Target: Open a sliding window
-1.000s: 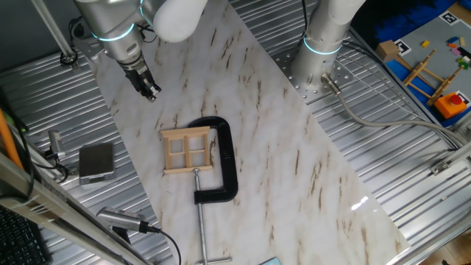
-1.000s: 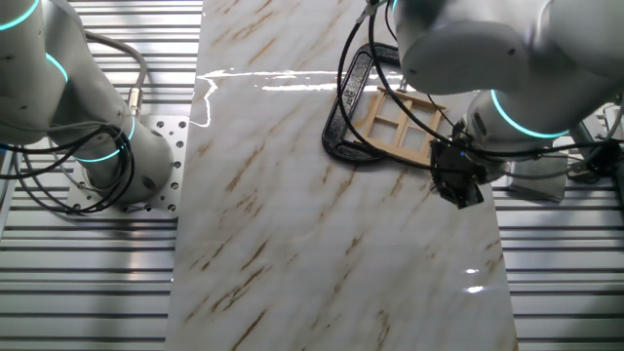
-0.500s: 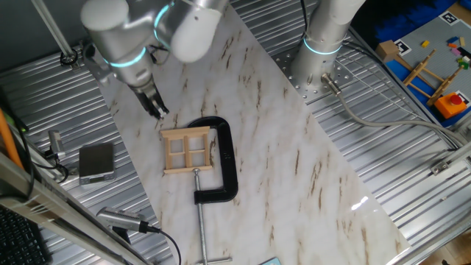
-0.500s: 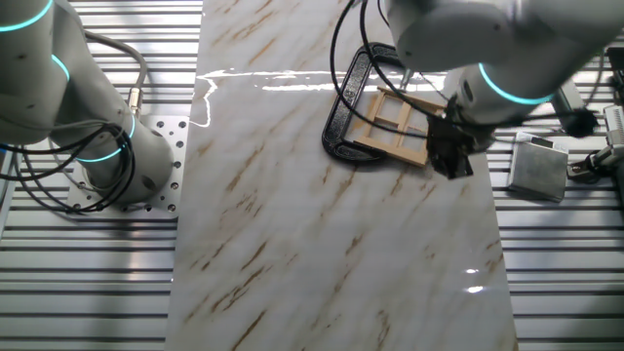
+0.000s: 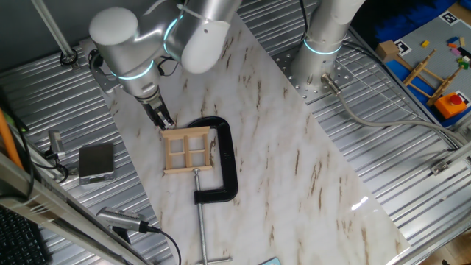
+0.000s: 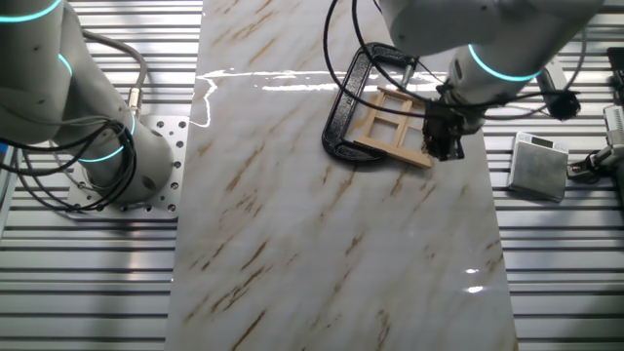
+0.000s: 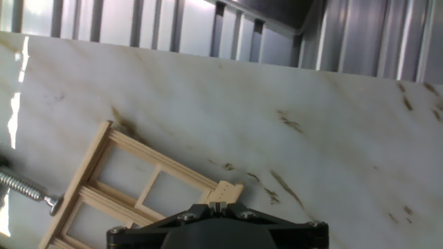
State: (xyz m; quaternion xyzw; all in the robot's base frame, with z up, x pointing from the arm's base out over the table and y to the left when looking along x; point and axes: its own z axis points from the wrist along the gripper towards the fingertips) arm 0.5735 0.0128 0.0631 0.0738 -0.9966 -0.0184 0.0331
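Note:
The sliding window is a small light-wood frame with four panes, lying flat on the marble board and held by a black C-clamp. It also shows in the other fixed view and the hand view. My gripper is shut, its tips at the window's far left corner. In the other fixed view the gripper sits at the frame's right corner. In the hand view the closed fingertips sit just at the frame's corner block. Contact cannot be told.
The marble board lies on a ribbed metal table. The clamp's steel screw points toward the front edge. A grey box sits left of the board. A second arm's base stands at the back right.
My gripper has moved down and toward the window, from well behind it to its corner. The window and clamp have not moved.

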